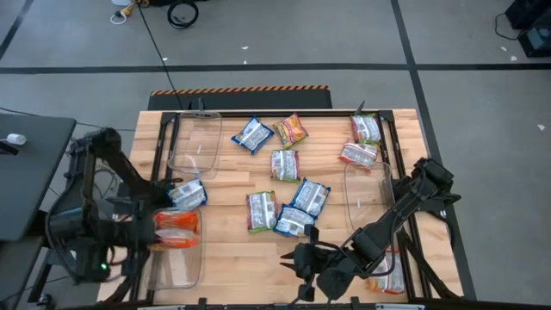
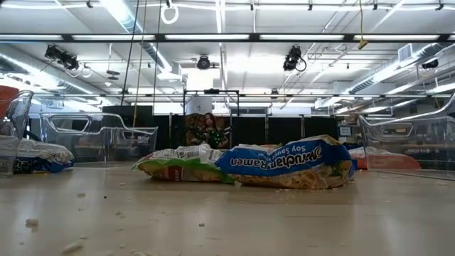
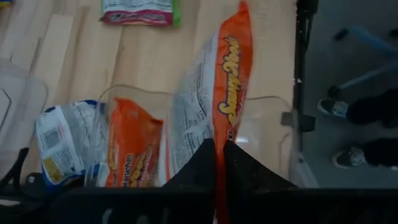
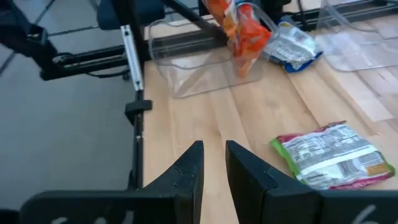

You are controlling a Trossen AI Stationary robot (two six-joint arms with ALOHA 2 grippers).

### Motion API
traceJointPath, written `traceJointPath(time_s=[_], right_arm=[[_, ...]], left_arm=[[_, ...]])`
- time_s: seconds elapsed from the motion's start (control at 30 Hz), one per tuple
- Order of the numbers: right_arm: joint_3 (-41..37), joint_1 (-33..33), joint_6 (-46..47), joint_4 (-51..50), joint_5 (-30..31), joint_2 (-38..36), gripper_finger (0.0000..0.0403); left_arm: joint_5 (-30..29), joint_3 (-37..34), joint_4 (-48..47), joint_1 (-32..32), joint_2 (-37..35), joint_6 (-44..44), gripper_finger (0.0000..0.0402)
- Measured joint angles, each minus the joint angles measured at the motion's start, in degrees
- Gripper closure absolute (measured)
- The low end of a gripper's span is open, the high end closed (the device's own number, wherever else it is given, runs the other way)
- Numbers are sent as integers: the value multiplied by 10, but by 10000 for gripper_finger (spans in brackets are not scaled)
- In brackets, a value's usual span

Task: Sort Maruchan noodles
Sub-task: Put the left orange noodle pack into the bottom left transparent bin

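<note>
so on the table: four blue-white noodle packets point(image 1: 252, 134), three green ones point(image 1: 262, 210), around four orange-red ones point(image 1: 176, 225), plus four clear bins point(image 1: 195, 142).

Overhead, table-level, two wrist views

My two arms are dark, jointed and slim, with black cables at their bases; each gripper point(image 4: 213, 163) has two flat, tapered black fingers point(image 3: 239, 165).
</note>
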Motion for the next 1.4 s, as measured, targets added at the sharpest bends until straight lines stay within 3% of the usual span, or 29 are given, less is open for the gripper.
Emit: traceJointPath(time_s=[0.1, 0.3, 0.53, 0.87, 1.13, 1.4], right_arm=[[0, 0, 0, 13, 4, 0, 330], [0, 0, 31, 7, -15, 0, 330], [0, 0, 76, 3, -25, 0, 330], [0, -6, 106, -18, -12, 0, 330], [0, -20, 148, -70, -17, 0, 330], [0, -28, 151, -100, -41, 0, 330]], left_arm=[[-10, -89, 46, -19, -35, -35, 387], [-12, -242, 198, -21, -73, -17, 387], [10, -350, 245, -20, -75, -65, 374], [114, -350, 197, 8, -77, -72, 361], [126, -320, 72, 45, -78, -151, 315], [147, -313, 75, 64, -78, -155, 286]])
